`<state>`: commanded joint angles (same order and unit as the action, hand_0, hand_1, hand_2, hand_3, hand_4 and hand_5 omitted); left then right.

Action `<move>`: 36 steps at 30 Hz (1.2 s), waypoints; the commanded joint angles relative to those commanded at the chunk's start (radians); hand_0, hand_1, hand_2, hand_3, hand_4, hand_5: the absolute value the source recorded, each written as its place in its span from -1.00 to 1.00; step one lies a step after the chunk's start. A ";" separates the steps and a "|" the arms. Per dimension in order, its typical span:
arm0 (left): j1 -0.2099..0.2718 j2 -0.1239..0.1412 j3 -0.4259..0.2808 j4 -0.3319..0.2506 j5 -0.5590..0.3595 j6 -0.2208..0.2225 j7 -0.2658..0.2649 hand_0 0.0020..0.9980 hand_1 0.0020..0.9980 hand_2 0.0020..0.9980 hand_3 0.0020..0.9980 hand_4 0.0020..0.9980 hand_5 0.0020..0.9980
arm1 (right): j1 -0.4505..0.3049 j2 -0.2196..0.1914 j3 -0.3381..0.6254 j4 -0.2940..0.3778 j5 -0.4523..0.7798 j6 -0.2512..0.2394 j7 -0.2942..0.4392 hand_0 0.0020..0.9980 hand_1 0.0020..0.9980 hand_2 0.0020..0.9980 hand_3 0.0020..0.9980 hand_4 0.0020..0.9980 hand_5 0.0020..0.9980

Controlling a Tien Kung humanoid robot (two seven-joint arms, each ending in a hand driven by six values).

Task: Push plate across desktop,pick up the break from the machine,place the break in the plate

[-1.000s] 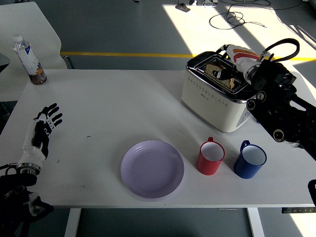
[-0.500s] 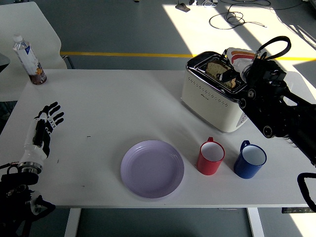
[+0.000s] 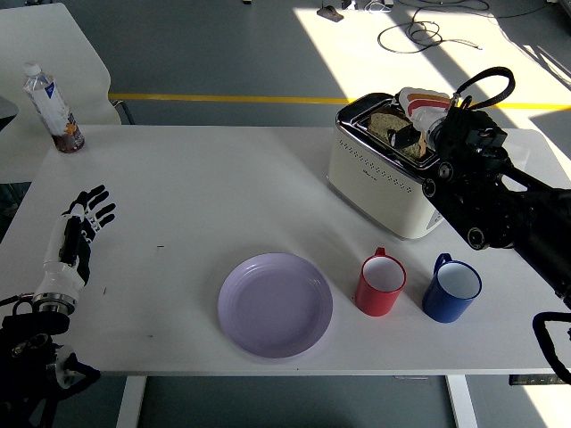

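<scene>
At the toaster, far right of the white table, my right hand is down over the top slots where the bread sits. The slice stands upright in the slot, top edge poking up, and its long axis runs along the slot, roughly far-left to near-right across the toaster top. The broad face looks toward the near-left, I think; the hand covers part of it.

The fingers are curled in around the bread's right end, but I cannot tell whether they actually pinch it or just hang beside it; dark hand, dark shadow, too cluttered.

Progress as I judge it: the lilac plate lies near the front edge, centre of the table, empty. Whether the push step counts as done I can't say from here, but the plate sits within reach of the toaster side. The bread is not yet out of the machine, so pick and place are both left.

My left hand hovers at the left edge, fingers spread, holding nothing.

A red mug and a blue mug stand between the toaster and the front edge, right of the plate, close to the carry path. A bottle is in the far-left corner.
</scene>
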<state>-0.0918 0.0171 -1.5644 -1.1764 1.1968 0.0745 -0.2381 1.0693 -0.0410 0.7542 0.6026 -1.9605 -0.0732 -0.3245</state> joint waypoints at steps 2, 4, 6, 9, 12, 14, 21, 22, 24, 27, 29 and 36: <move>-0.001 0.000 0.000 -0.001 0.000 0.000 0.000 0.57 0.59 0.72 0.62 0.07 1.00 | 0.001 -0.001 -0.002 0.001 -0.006 -0.009 -0.004 -0.29 -0.27 -0.18 -0.06 -0.06 -1.00; 0.001 0.000 0.000 -0.001 0.000 0.000 0.000 0.57 0.59 0.72 0.62 0.07 1.00 | 0.002 -0.007 -0.002 0.010 -0.027 -0.023 -0.009 -0.29 -0.27 -0.18 -0.06 -0.06 -1.00; 0.001 0.000 0.000 -0.001 0.000 0.000 0.001 0.57 0.59 0.72 0.62 0.07 1.00 | 0.002 -0.011 0.001 0.018 -0.038 -0.026 -0.013 -0.29 -0.27 -0.18 -0.06 -0.06 -1.00; 0.004 0.001 0.000 -0.001 0.001 0.001 0.001 0.57 0.60 0.72 0.62 0.07 1.00 | 0.008 -0.034 0.015 0.056 -0.066 -0.010 -0.033 -0.33 -0.32 -0.23 -0.09 -0.25 -1.00; 0.004 0.000 -0.001 -0.001 0.001 0.000 0.001 0.57 0.60 0.72 0.62 0.07 1.00 | 0.018 -0.068 0.040 0.126 -0.103 0.010 -0.052 -0.33 -0.32 -0.23 -0.09 -0.25 -1.00; 0.003 0.001 -0.001 -0.002 0.001 0.000 0.002 0.57 0.60 0.73 0.61 0.06 1.00 | 0.026 -0.087 0.054 0.160 -0.123 0.016 -0.057 -0.38 -0.36 -0.27 -0.14 -0.37 -1.00; 0.004 0.005 -0.006 -0.004 0.002 0.000 0.004 0.57 0.60 0.73 0.61 0.06 1.00 | 0.044 -0.178 0.125 0.348 -0.184 0.023 -0.078 -0.45 -0.48 -0.31 -0.17 -0.29 -1.00; 0.004 0.005 -0.006 -0.005 0.002 0.000 0.004 0.57 0.60 0.73 0.61 0.06 1.00 | 0.042 -0.191 0.130 0.377 -0.179 0.027 -0.081 -0.45 -0.48 -0.31 -0.17 -0.29 -1.00; 0.003 0.004 -0.007 -0.005 0.002 0.001 0.003 0.57 0.60 0.73 0.61 0.06 1.00 | 0.036 -0.220 0.132 0.450 -0.136 0.046 -0.086 -0.45 -0.48 -0.31 -0.17 -0.29 -1.00; 0.004 0.004 -0.007 -0.005 0.003 0.000 0.004 0.57 0.60 0.73 0.60 0.05 1.00 | 0.021 -0.264 0.109 0.552 -0.041 0.085 -0.083 -0.52 -0.51 -0.35 -0.19 -0.31 -1.00; 0.004 0.003 -0.009 -0.006 0.002 0.001 0.003 0.57 0.60 0.73 0.60 0.05 1.00 | 0.011 -0.294 0.075 0.626 0.044 0.117 -0.077 -0.52 -0.51 -0.35 -0.19 -0.31 -1.00; 0.004 0.003 -0.013 -0.008 0.003 0.000 0.003 0.57 0.60 0.73 0.59 0.04 1.00 | -0.032 -0.341 -0.078 0.767 0.340 0.215 -0.060 -0.56 -0.52 -0.36 -0.19 -0.31 -1.00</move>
<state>-0.0883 0.0200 -1.5774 -1.1841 1.1998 0.0748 -0.2347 1.0378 -0.3822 0.6757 1.3691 -1.6207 0.1417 -0.3845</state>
